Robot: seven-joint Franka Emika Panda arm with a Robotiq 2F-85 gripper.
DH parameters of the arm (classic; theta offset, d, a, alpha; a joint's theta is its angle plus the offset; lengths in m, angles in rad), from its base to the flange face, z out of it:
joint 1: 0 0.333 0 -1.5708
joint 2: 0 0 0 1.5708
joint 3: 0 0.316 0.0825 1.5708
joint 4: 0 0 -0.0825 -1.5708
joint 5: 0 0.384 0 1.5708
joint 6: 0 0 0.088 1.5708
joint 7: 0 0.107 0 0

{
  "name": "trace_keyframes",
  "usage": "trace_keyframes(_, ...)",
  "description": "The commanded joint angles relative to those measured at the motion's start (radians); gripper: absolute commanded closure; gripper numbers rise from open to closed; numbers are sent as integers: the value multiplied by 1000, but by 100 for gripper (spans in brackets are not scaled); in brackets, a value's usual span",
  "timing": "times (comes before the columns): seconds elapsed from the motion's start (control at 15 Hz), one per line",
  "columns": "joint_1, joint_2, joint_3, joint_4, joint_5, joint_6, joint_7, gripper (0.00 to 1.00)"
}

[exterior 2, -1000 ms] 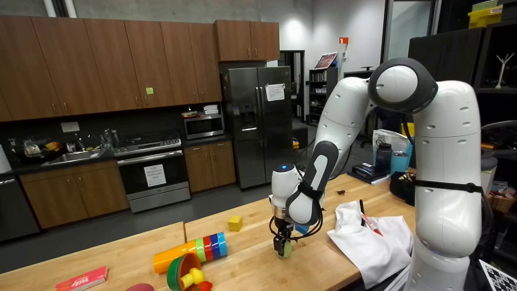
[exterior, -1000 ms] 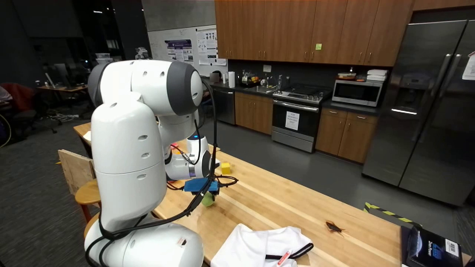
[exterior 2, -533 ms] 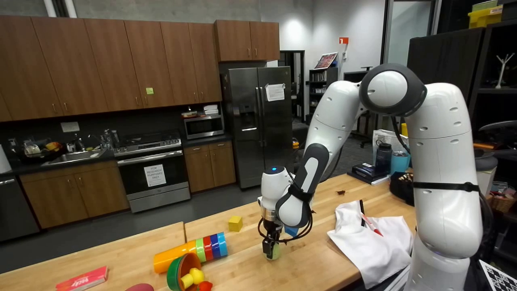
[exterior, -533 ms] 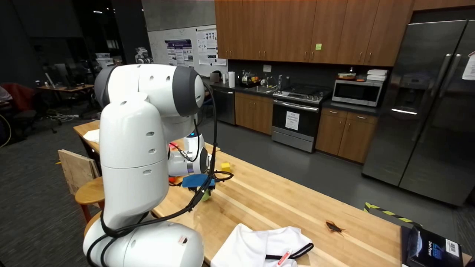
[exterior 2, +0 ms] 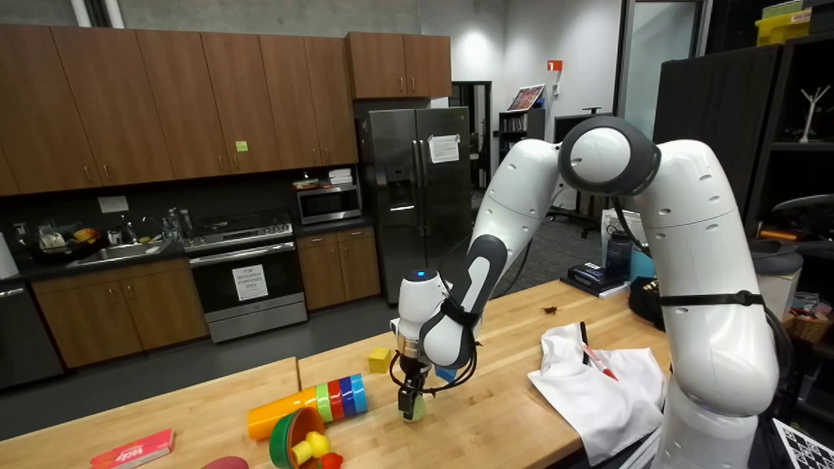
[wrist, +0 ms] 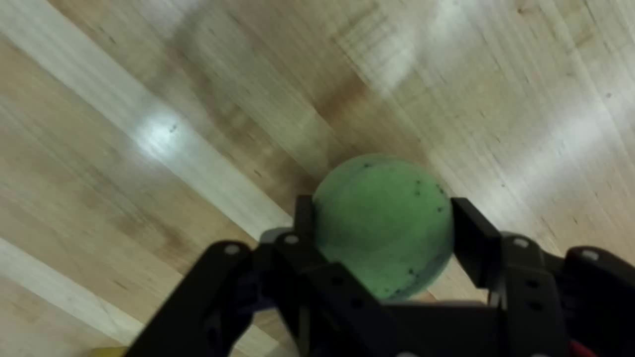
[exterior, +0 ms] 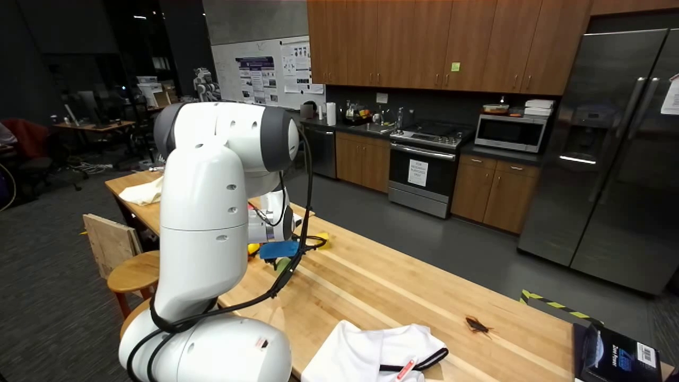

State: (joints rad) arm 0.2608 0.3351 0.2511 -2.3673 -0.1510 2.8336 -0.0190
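Wrist view: claw (wrist: 383, 224) clamped on the green ball (wrist: 381, 233), which in an exterior view is nearer the stacked cups (exterior 2: 309, 405) than a second ago, so transport seems underway.

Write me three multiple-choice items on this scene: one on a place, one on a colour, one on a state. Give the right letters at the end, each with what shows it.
1. Where is the red pen relative to the white cloth?
A. Under it
B. On top of it
C. Well apart from it

2. What colour is the ball?
A. Blue
B. Orange
C. Green

3. What state is the end effector in?
A. Closed on the ball
B. Fully shut on nothing
C. Wide open and empty

Right letters:
1. B: both exterior views show the pen lying on the cloth.
2. C: the wrist view shows its green surface up close.
3. A: in the wrist view its fingers sit against opposite sides of the ball.
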Motion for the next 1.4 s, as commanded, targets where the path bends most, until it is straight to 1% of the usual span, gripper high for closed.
trace_keyframes(0.0,10,46,13,74,8,-35,-48,58)
trace_keyframes(0.4,21,115,26,160,12,-74,-76,58)
trace_keyframes(0.53,12,123,38,179,23,-109,-95,58)
trace_keyframes(0.6,27,117,22,182,12,-128,-71,8)
trace_keyframes(0.67,18,116,32,187,28,-149,-75,7)
trace_keyframes(0.73,26,102,22,165,14,-113,-66,28)
trace_keyframes(0.93,26,111,23,174,21,-131,-65,9)
trace_keyframes(1.0,26,113,23,174,22,-131,-65,7)
trace_keyframes(1.13,26,114,23,175,23,-131,-65,7)
trace_keyframes(1.2,26,115,23,176,23,-131,-65,2)
trace_keyframes(1.33,25,108,26,166,16,-115,-77,0)
